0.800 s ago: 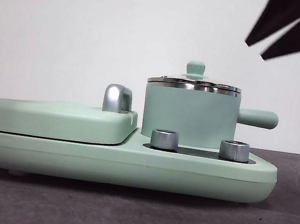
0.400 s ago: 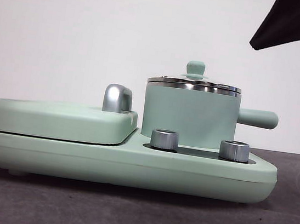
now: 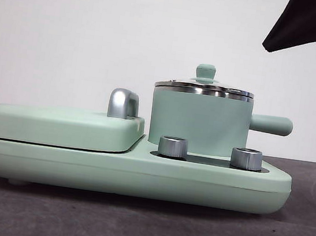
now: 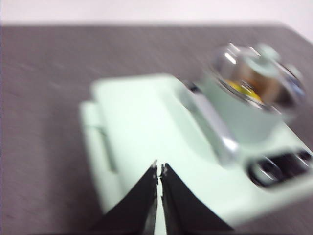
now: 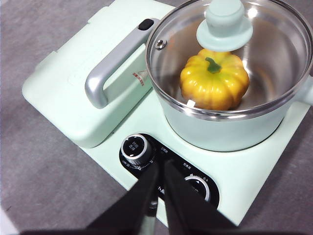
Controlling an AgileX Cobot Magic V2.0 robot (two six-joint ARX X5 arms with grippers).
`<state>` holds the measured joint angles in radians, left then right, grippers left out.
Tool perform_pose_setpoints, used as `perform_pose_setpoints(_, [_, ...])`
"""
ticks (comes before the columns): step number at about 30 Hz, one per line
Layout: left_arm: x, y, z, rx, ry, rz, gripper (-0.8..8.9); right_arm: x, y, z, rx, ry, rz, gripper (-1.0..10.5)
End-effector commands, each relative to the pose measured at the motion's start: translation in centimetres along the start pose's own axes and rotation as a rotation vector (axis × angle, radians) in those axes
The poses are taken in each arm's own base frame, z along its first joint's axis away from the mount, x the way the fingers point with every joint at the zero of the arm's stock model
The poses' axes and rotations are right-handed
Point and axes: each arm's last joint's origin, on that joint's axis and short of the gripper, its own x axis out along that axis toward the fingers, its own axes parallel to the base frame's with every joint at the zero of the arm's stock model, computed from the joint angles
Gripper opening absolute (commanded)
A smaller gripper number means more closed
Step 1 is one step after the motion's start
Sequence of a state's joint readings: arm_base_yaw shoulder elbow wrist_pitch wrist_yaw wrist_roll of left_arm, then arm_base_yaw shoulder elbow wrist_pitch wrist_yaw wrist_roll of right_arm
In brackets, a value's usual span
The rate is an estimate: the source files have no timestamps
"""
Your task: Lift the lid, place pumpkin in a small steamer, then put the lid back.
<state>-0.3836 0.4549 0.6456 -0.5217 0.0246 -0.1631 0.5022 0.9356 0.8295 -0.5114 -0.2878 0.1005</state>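
Observation:
The small steamer stands on the right half of the mint-green appliance, with the lid sitting on it. Through the glass lid the right wrist view shows the pumpkin inside the steamer. My right gripper is shut and empty, above the control knobs and apart from the pot. My left gripper is shut and empty, above the flat griddle cover; that view is blurred, with the steamer off to one side. A black arm part shows at the front view's top right.
The flat griddle cover with its chrome handle fills the appliance's left half. Two steel knobs sit in front of the pot. The steamer's side handle points right. The appliance rests on a dark grey table.
The black tip at the front view's top left has gone out of view. The arm at the top right has closed its fingers and stayed in about the same place. The steamer and lid have not moved.

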Motion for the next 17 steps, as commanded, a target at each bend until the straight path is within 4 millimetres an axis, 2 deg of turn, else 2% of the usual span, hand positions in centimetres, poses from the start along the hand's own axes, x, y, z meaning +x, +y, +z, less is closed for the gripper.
perform_pose_setpoints(1, [0.6,1.3,-2.4,0.001,-0.07,0.074,0.1,0.0,0.2,0.3,-0.014,-0.013,0.006,0.2])
perform_pose_setpoints(10, [2.6,4.7,-10.6,-0.007,-0.259,0.265,0.11,0.0,0.2,0.3,-0.014,-0.013,0.006,0.2])
perform_pose_setpoints(14, [3.1,5.5,-12.5,-0.014,-0.284,0.308,0.1,0.0,0.2,0.3,-0.014,-0.013,0.006,0.2])
perform_pose_setpoints(17, [3.1,5.7,-12.7,-0.003,-0.265,0.336,0.11,0.0,0.2,0.3,-0.014,-0.013,0.006,0.2])
